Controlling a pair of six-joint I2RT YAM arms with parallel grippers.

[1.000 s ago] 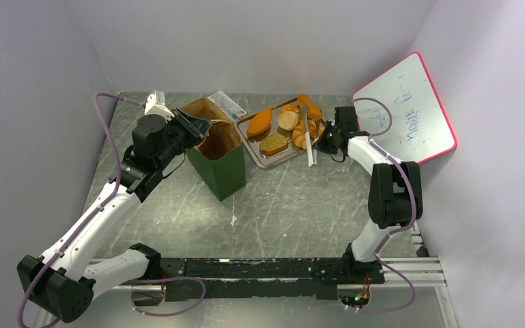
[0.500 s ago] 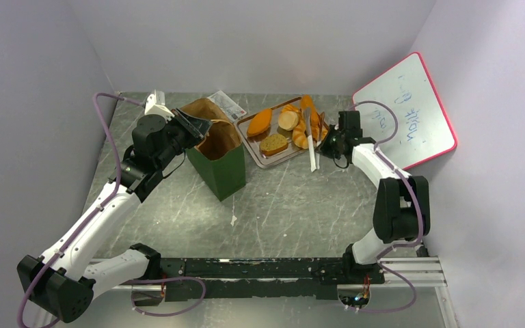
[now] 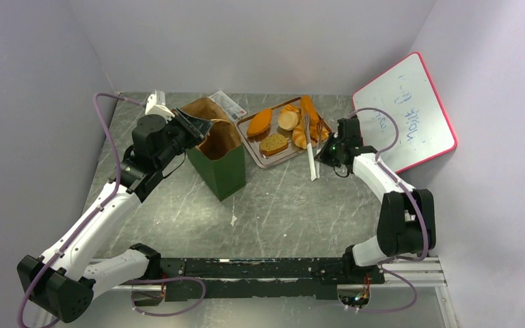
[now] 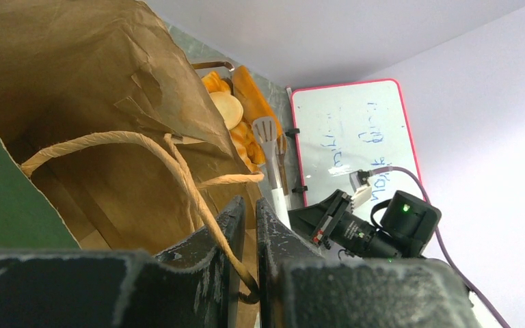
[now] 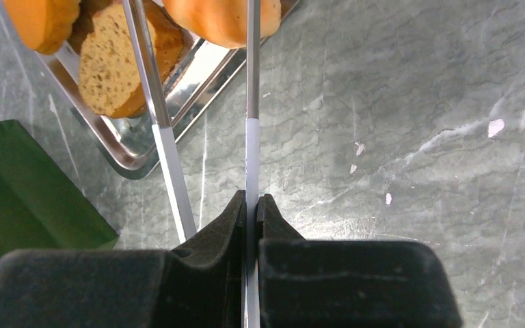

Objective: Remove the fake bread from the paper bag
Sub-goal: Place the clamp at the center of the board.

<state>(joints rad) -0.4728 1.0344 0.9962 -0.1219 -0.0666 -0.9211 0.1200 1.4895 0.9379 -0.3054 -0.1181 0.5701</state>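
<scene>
The dark green paper bag (image 3: 222,167) stands upright left of centre, its brown inside (image 4: 75,82) showing no bread. My left gripper (image 3: 200,127) is shut on the bag's tan handle (image 4: 109,139); it also shows in the left wrist view (image 4: 249,205). The fake bread lies on the metal tray (image 3: 268,162): oval loaf (image 3: 260,122), round bun (image 3: 288,120), slice (image 3: 273,144), braided stick (image 3: 309,108). My right gripper (image 3: 322,152) is shut on one white arm (image 5: 252,143) of the tongs (image 3: 311,156); the gripper also shows in the right wrist view (image 5: 252,198).
A pink-framed whiteboard (image 3: 410,109) leans on the right wall. A printed packet (image 3: 227,104) lies behind the bag. The tray's corner (image 5: 137,157) and the bag's green side (image 5: 20,184) sit left of the tongs.
My right gripper has drawn back from the tray toward the near right, pulling the tongs with it. The left gripper and the bag have not moved.
</scene>
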